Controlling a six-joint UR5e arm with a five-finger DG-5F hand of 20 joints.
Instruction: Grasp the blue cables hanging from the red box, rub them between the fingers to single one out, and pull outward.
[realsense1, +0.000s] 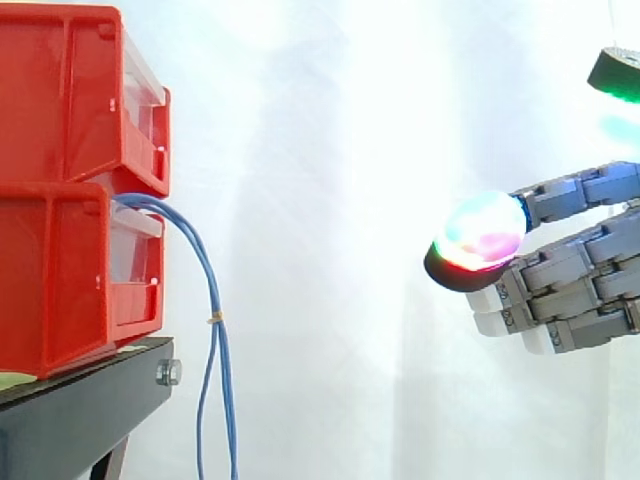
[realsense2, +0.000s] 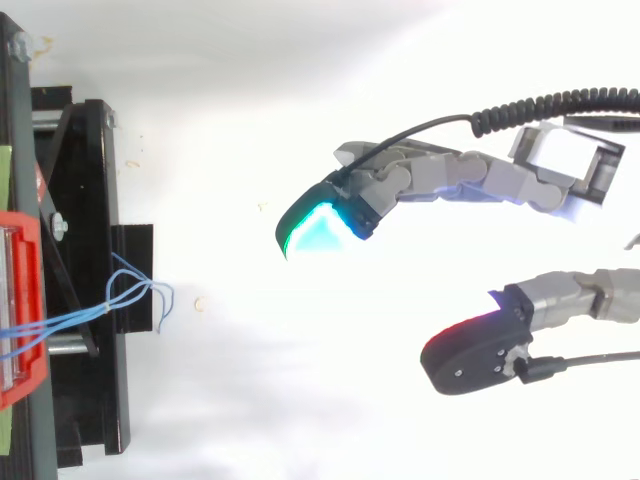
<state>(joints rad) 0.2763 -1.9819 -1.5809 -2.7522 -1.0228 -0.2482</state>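
Thin blue cables come out of the lower red box and hang down past the black stand's edge, held together by a small yellow tie. From above, the blue cables fan out over the stand. My hand floats well to the right of the cables, apart from them, with its fingers stretched toward them and nothing held. In the top view the hand shows a wide gap between the fingers with the green glowing pad and the thumb with the dark red pad.
Two red boxes are stacked, the upper red box on the lower one, on a black stand at the left. A white curtain hangs behind. Open space lies between the cables and my hand.
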